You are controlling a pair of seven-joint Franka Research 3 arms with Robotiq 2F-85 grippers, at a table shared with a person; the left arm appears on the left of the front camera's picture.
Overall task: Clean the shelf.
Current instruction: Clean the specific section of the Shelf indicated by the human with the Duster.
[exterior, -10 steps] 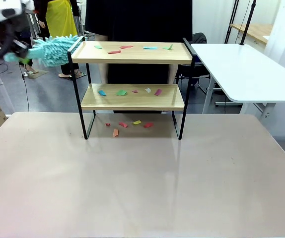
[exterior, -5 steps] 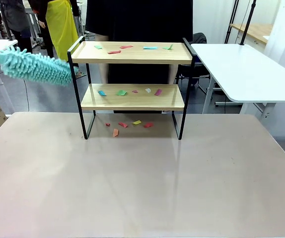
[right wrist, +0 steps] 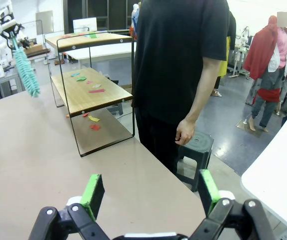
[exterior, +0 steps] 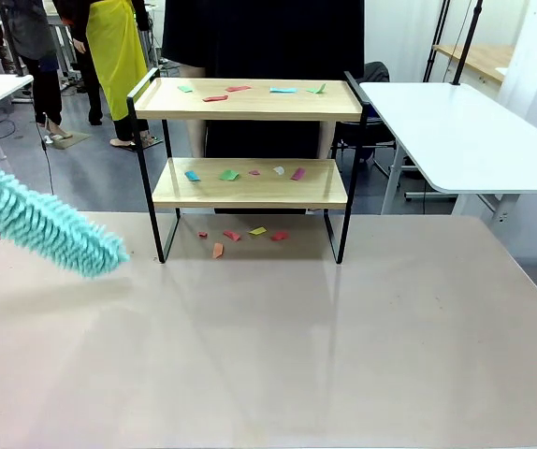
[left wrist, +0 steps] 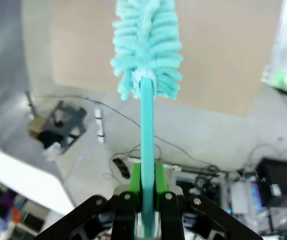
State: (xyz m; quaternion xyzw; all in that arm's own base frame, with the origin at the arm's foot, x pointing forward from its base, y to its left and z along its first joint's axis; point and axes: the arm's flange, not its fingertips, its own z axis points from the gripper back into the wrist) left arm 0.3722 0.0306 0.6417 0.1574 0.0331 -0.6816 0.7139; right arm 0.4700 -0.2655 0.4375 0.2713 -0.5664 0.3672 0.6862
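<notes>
The left gripper [left wrist: 147,180] is clamping a teal duster [exterior: 49,229] by its handle, head hanging just left of the shelf [exterior: 250,112], which is standing toward the far side, carrying paper scraps [exterior: 229,175] on both boards. The right gripper [right wrist: 148,192] is gaping wide, empty. A hard sweep risks snagging the end rail [exterior: 142,82] and shoving the shelf.

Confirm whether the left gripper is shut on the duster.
Shut: the left gripper clamps the duster handle between its green pads.

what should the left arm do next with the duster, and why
Probably swing the teal duster, clamped in the left gripper, right toward the shelf: its head hangs left of the frame, and paper scraps lie unswept on both boards.
</notes>
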